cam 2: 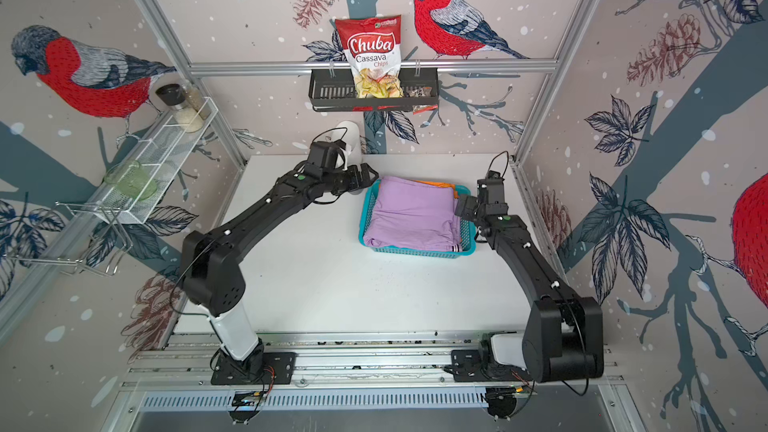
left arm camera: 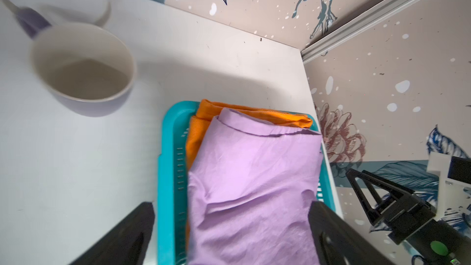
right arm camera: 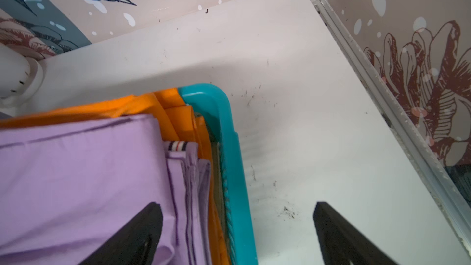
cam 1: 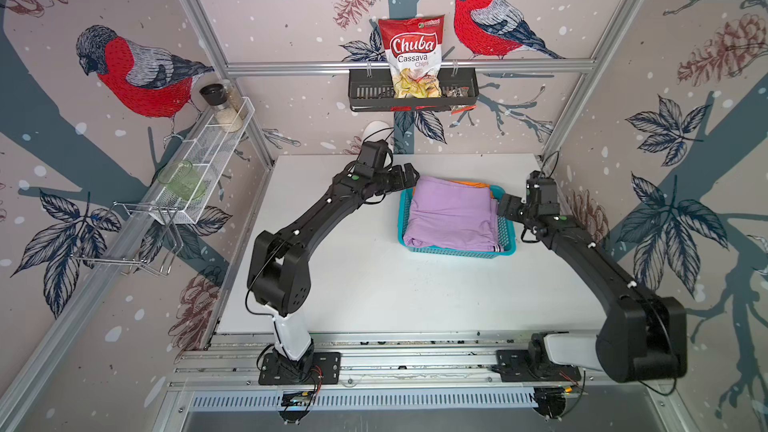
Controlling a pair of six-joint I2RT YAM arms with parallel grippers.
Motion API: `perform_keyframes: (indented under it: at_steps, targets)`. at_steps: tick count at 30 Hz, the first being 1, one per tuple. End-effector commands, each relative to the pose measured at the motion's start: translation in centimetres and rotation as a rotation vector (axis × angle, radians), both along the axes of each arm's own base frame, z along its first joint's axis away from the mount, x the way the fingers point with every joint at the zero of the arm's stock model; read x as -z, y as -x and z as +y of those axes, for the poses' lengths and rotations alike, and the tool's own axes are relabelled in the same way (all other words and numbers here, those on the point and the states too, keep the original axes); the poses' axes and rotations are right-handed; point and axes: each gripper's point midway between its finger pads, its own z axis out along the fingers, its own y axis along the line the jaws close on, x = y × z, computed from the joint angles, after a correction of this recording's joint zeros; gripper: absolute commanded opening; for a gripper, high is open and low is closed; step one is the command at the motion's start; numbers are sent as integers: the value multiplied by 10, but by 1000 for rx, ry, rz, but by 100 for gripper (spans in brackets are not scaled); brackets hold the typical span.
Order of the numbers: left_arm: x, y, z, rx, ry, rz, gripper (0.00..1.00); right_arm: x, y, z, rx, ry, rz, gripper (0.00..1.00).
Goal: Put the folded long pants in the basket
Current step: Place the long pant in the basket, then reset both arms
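Folded long pants (cam 1: 451, 218), lilac atop an orange pair (cam 1: 478, 183), lie stacked in the turquoise basket (cam 1: 453, 252), between the left gripper (cam 1: 409, 176) at its far corner and the right gripper (cam 1: 503, 206) at its side rim, both spread wide and empty, on a white table (cam 1: 365, 284) within bird-print walls (cam 1: 623, 76).

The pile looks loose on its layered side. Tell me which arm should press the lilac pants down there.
Right, probably. The right gripper, open, hangs over the lilac pants' layered edge, one finger above the cloth, one outside the basket rim. The left gripper sits at the opposite side's far corner.
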Motion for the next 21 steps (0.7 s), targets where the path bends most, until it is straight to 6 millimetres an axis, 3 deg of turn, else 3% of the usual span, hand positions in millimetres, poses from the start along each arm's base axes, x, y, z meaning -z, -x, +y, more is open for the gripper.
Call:
perform_keyframes:
  at_steps: [1,5,7,14,18,21]
  targets:
    - [-18,1,46,-67,-156,-223,98,-22,-3,-2,-50,70,-225,97]
    - [-31,24,107,-147,-263,-366,98,1,16,-18,-6,84,-291,98]
    - [-26,36,140,-204,-342,-441,97,14,22,-25,10,109,-303,98]
    - [27,84,234,-390,-479,-592,95,17,38,-29,21,118,-506,99]
    - [74,103,262,-426,-484,-549,95,22,34,-26,-11,156,-513,100]
    - [77,104,263,-422,-503,-588,95,10,32,-33,34,181,-604,100]
